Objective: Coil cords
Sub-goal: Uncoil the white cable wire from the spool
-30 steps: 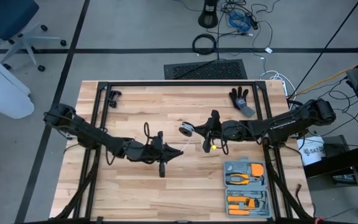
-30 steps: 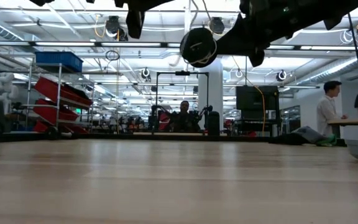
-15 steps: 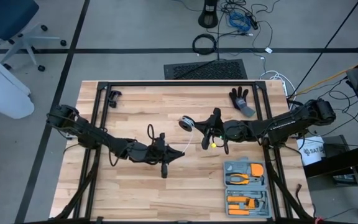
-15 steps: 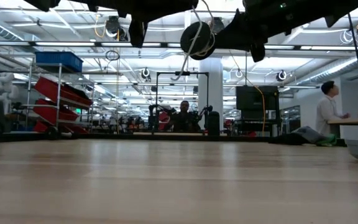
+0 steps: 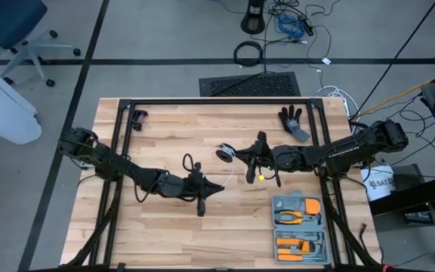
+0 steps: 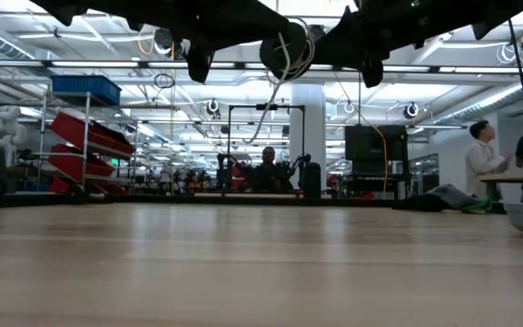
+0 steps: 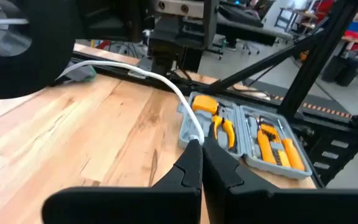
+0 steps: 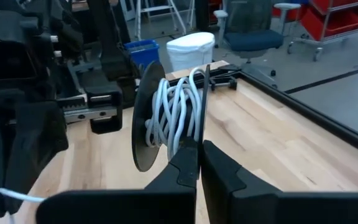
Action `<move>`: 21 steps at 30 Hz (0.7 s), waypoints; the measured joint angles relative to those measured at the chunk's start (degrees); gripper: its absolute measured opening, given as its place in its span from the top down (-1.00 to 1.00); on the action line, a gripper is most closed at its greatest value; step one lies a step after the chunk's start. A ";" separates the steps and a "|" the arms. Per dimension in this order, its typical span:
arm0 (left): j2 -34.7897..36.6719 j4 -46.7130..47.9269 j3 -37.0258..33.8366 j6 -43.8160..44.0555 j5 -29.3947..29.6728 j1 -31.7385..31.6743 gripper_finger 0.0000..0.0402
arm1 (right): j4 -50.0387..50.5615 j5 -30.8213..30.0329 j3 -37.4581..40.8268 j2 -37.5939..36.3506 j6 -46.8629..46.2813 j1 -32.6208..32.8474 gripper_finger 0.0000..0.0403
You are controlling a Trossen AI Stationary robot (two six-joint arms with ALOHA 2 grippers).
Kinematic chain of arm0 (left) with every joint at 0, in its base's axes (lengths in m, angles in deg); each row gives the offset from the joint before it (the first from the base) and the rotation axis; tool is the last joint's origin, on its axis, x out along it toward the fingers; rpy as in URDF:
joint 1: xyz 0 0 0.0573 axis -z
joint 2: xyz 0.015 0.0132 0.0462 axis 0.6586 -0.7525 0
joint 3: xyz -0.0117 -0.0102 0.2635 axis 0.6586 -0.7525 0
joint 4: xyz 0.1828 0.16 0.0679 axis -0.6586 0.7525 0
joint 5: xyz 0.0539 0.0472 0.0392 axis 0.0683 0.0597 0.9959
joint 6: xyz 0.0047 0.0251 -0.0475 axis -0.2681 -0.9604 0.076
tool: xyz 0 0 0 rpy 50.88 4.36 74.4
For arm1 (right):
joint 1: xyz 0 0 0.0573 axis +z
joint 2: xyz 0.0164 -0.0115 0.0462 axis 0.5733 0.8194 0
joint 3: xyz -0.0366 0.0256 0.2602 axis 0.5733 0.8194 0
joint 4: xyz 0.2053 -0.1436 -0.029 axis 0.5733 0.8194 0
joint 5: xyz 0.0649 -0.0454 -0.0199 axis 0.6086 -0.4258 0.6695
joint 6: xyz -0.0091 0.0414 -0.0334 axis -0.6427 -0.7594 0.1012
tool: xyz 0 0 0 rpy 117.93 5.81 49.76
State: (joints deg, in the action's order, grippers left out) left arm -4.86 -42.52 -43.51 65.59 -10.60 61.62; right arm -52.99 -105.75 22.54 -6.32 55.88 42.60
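The black reel (image 5: 225, 153) hangs above the table's middle, held by my shut right gripper (image 5: 237, 156), which reaches in from the right. White cord (image 8: 178, 112) is wound between its two discs. A free stretch of the cord (image 5: 230, 177) runs from the reel to my left gripper (image 5: 219, 186), which is shut on it just nearer the front edge. In the low view the reel (image 6: 284, 47) is high up, and a cord loop (image 6: 272, 95) hangs below it. My left gripper pinches the white cord (image 7: 196, 137) between its two fingertips, a single strand. The fingers lie about level and come from the table's left. From the fingers the cord runs in a slack curve up toward the reel, clear of the table. My right gripper pinches the rim of one of the reel's discs (image 8: 205, 130) between its two fingers, at the edge nearest the wrist. The fingers lie about level and come from the table's right. The reel stands on edge, lifted clear of the table.
An open grey case with orange tools (image 5: 302, 225) lies at the front right. A black glove (image 5: 293, 121) lies at the far right, a small black part (image 5: 137, 117) at the far left. People (image 6: 484, 154) stand in the room beyond the table.
My left gripper has sunk a little, still shut on the cord. My right gripper has tipped slightly, and in the low view the reel now stands higher. The cord between them hangs in a looser loop.
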 joint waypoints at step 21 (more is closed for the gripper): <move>-0.02 1.99 -0.02 -1.96 0.26 -0.17 1.00 | -0.24 2.84 0.00 -0.15 0.02 0.53 1.00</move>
State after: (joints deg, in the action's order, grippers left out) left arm -4.88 -40.53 -43.53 63.63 -10.34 61.44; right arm -53.23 -102.91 22.54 -6.47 55.90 43.12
